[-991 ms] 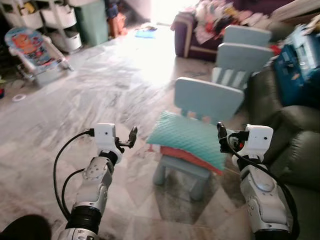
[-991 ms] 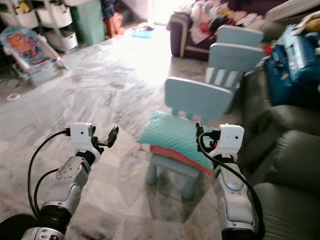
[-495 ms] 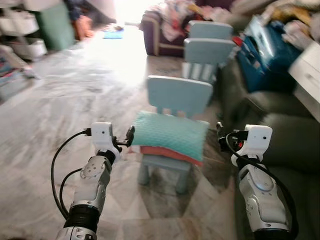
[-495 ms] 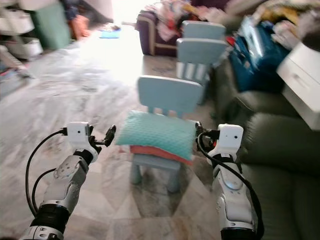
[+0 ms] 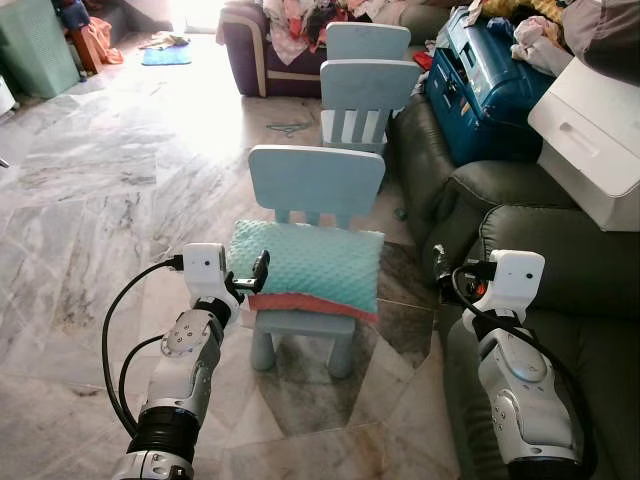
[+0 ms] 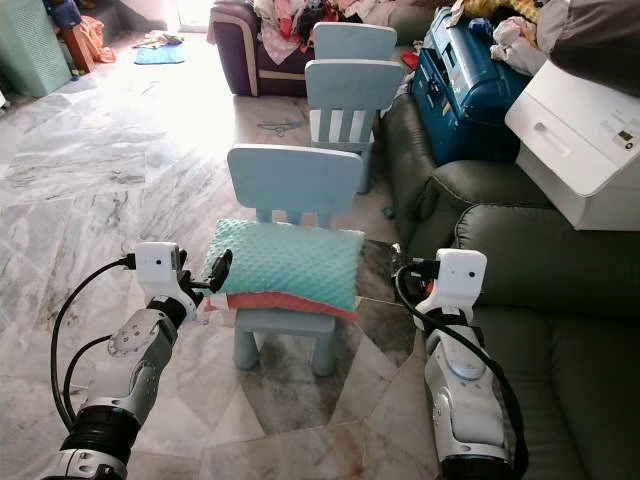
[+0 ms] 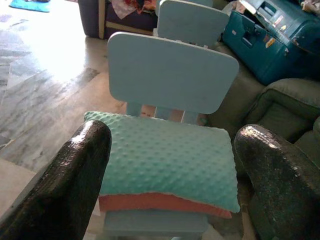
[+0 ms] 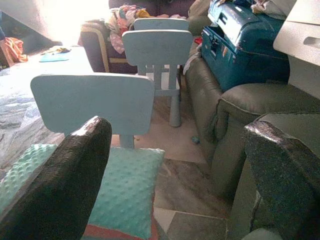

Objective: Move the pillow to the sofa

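Holding my left end effector [image 5: 257, 275] open and empty at the left edge of the pillow [image 5: 305, 265], right end effector [image 6: 397, 262] likewise open; the pillow, dimpled teal over a coral underside, lies flat across the small blue chair [image 5: 316, 182] seat beside the dark sofa [image 5: 560, 250].

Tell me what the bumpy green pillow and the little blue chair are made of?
The pillow looks like soft plush fabric: its teal top is covered in small raised dots, with an orange-red cloth layer along the bottom edge. The chair under it looks like moulded plastic: a smooth, matte, even pale blue with rounded corners, though painted wood can't be ruled out.
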Available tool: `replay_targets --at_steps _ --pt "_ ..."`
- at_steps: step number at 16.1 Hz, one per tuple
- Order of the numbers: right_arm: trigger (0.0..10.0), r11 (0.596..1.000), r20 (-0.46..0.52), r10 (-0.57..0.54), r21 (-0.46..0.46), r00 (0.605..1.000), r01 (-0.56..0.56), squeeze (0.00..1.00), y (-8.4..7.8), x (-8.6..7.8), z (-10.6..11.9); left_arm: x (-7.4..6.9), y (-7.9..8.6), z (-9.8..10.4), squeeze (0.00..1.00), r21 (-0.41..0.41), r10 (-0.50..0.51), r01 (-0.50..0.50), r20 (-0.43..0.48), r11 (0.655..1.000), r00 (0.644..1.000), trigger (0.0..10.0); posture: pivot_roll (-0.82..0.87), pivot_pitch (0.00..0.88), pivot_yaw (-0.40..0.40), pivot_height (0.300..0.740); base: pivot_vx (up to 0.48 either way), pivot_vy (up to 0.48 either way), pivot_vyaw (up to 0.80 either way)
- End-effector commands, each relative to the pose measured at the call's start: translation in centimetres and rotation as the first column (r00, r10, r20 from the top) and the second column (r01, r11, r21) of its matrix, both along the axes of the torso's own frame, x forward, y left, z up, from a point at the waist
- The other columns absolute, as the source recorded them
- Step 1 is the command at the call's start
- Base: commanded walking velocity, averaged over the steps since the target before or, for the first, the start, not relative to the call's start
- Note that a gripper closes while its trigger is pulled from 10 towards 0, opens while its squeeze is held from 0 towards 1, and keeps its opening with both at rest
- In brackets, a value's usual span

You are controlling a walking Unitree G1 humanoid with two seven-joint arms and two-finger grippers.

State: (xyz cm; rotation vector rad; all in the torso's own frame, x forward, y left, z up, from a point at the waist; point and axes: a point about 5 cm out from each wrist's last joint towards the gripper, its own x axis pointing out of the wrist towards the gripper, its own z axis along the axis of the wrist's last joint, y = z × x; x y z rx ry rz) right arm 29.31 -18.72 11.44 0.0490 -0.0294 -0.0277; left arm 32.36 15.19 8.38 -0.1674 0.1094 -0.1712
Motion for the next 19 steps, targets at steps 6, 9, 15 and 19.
replay_targets --at_steps 6,9,15,19 --pt "10.0 1.0 -0.008 -0.006 0.011 1.0 0.006 0.0 -0.07 -0.12 -0.04 0.13 0.31 -0.02 0.0 0.017 -0.003 0.003 -0.016 1.0 1.0 10.0 -0.15 0.054 -0.008 0.74 0.0 0.0 -0.8" --pt "10.0 1.0 -0.009 -0.007 0.015 1.0 0.007 0.0 -0.03 -0.14 -0.11 0.11 0.7 0.02 0.0 0.023 0.002 -0.002 -0.011 1.0 1.0 10.0 -0.14 0.056 -0.007 0.74 0.0 0.0 -0.53" --pt "10.0 1.0 -0.012 -0.006 0.026 1.0 0.007 0.0 0.18 -0.03 -0.21 0.04 0.8 0.39 0.0 0.024 -0.003 0.003 0.01 1.0 1.0 10.0 -0.14 0.059 -0.004 0.74 0.0 0.0 -0.53" --pt "10.0 1.0 0.001 -0.005 0.015 1.0 0.005 0.0 0.2 -0.11 -0.11 0.07 0.79 0.4 0.0 0.023 -0.01 0.01 0.005 1.0 1.0 10.0 -0.14 0.061 -0.003 0.74 0.0 0.0 -0.5"
